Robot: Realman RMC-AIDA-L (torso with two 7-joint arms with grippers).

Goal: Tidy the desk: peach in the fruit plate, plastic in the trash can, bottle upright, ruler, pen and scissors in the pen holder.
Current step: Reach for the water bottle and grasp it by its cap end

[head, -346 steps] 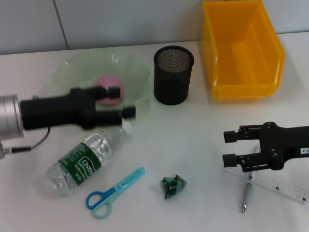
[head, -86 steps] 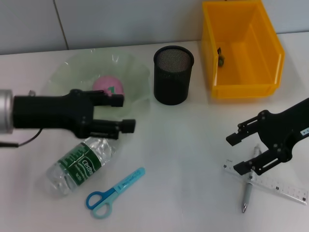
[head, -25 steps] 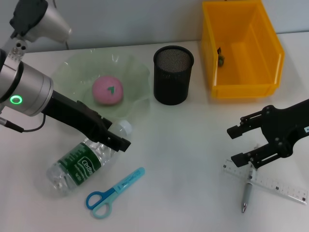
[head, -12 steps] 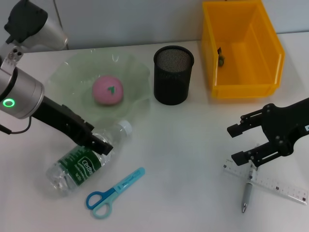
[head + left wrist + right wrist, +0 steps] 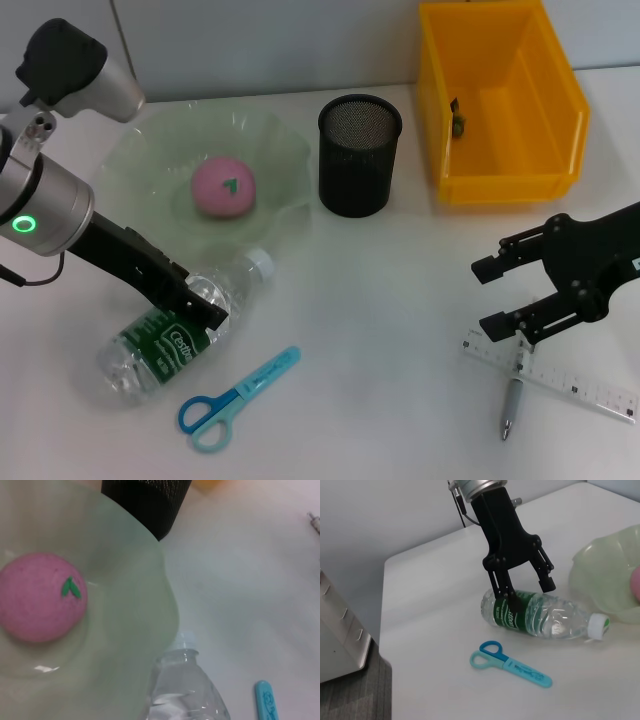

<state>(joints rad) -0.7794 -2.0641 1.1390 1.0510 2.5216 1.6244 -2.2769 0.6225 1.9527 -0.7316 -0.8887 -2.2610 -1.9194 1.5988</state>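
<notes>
L gripper [image 5: 526,591], jaws apart, straddles lying bottle [image 5: 178,328] near plate [image 5: 283,160]; thin clear plastic, likely slick and crushable, so grip labelled mid-body; R gripper [image 5: 502,296], jaws apart, over ruler [image 5: 575,386].

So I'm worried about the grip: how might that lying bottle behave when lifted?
The bottle lies on its round side, so it may roll. Clear thin plastic probably flexes and feels slippery. The left gripper straddles it, open; little water is visible, so likely light.

Left gripper [image 5: 529,591] is down over the lying bottle [image 5: 542,618], fingers spread across it. Scissors [image 5: 509,663] lie just beside, bowl [image 5: 605,575] near the cap.
</notes>
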